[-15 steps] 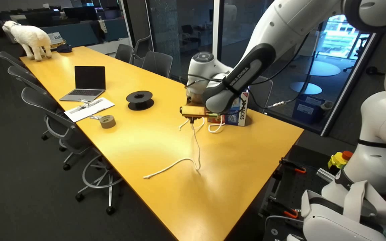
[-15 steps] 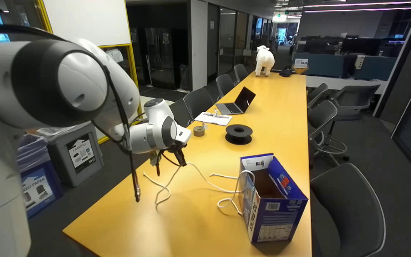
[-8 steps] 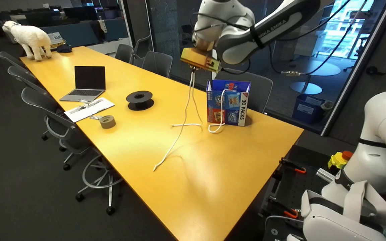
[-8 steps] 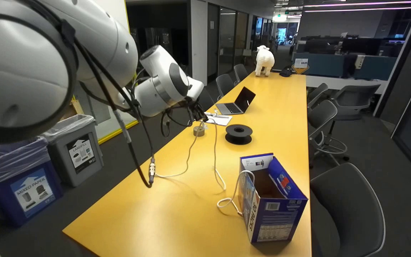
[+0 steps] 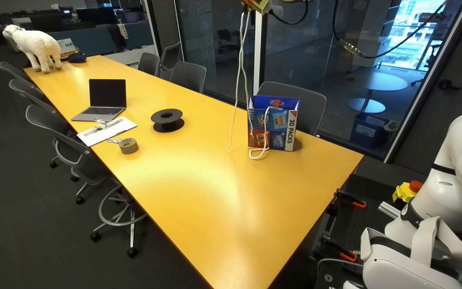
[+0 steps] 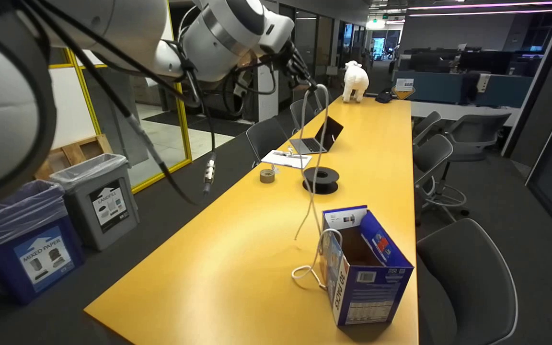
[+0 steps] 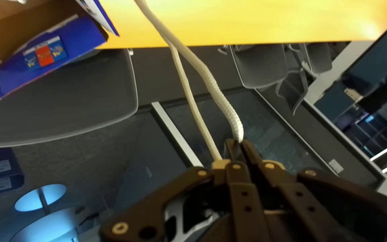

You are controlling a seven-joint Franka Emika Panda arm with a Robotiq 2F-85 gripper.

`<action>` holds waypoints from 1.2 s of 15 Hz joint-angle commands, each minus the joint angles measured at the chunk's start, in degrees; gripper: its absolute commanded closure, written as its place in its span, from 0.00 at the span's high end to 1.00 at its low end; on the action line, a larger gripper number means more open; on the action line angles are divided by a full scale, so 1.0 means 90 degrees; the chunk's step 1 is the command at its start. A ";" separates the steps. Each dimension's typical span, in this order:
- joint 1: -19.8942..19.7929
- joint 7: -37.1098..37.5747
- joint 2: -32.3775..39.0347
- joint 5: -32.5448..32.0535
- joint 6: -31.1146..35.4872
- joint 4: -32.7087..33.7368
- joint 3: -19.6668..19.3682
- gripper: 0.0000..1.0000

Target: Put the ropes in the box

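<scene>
Claw (image 6: pixel 313 87), upper center, pinches one rope (image 6: pixel 312 192).
Second rope (image 6: pixel 332 230) trails from one box (image 6: pixel 373 287), lower right, marked “30 PACKS.”

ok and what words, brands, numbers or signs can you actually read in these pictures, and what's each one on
"30 PACKS", on a white strip of the box.
"MIXED PAPER", on the blue bin.
"LANDFILL", on the grey bin.
Blurred, possibly "BAIR", on the distant white sign.
Too small or blurred to be sure: the box's product names and fine print, and the print on the far bin.
</scene>
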 commanded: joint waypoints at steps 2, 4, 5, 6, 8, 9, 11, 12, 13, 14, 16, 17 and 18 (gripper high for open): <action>-0.0287 0.0864 0.0595 -0.0706 -0.0446 0.1484 -0.0034 0.04; -0.0333 0.1173 0.0753 -0.0957 -0.0587 0.1938 -0.0104 0.04; -0.0340 0.1361 0.0821 -0.1148 -0.0699 0.2147 -0.0129 0.04; -0.0340 0.1518 0.0919 -0.1382 -0.0813 0.2401 -0.0162 0.04; -0.0307 0.1860 0.1049 -0.1872 -0.1048 0.2766 -0.0216 0.04; -0.0291 0.2011 0.1125 -0.2134 -0.1180 0.2946 -0.0238 0.04; -0.0257 0.2265 0.1214 -0.2665 -0.1500 0.3220 -0.0251 0.04; -0.0246 0.2312 0.1235 -0.2844 -0.1646 0.3310 -0.0246 0.04; -0.0241 0.2358 0.1253 -0.3034 -0.1786 0.3386 -0.0247 0.04; -0.0240 0.2375 0.1264 -0.3165 -0.1883 0.3432 -0.0242 0.04; -0.0255 0.2372 0.1270 -0.3358 -0.2019 0.3473 -0.0243 0.04; -0.0254 0.2355 0.1257 -0.3415 -0.2087 0.3482 -0.0233 0.04; -0.0270 0.2271 0.1263 -0.3351 -0.2091 0.3476 -0.0219 0.04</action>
